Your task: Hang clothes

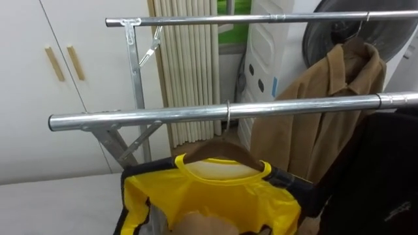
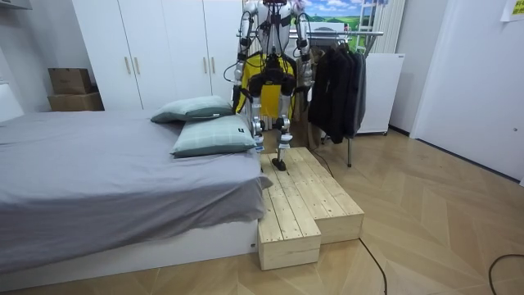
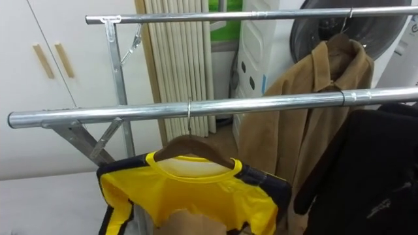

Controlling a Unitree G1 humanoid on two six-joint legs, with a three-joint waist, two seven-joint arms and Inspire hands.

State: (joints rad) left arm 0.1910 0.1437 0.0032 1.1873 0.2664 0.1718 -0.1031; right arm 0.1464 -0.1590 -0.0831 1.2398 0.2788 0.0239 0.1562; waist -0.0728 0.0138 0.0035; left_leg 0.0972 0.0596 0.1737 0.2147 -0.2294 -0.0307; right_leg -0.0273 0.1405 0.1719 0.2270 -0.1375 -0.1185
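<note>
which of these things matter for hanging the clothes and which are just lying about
For the job: yellow shirt, wooden hanger, front rail.
Just lying about: tan coat, black clothes, pillows, cardboard boxes.

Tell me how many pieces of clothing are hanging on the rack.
3 that I can tell apart: a yellow shirt on the near rail, a brown coat on the far rail, dark clothes at right, maybe several bunched.

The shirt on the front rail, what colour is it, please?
The shirt is yellow with dark trim, clearest in the right eye view.
</note>
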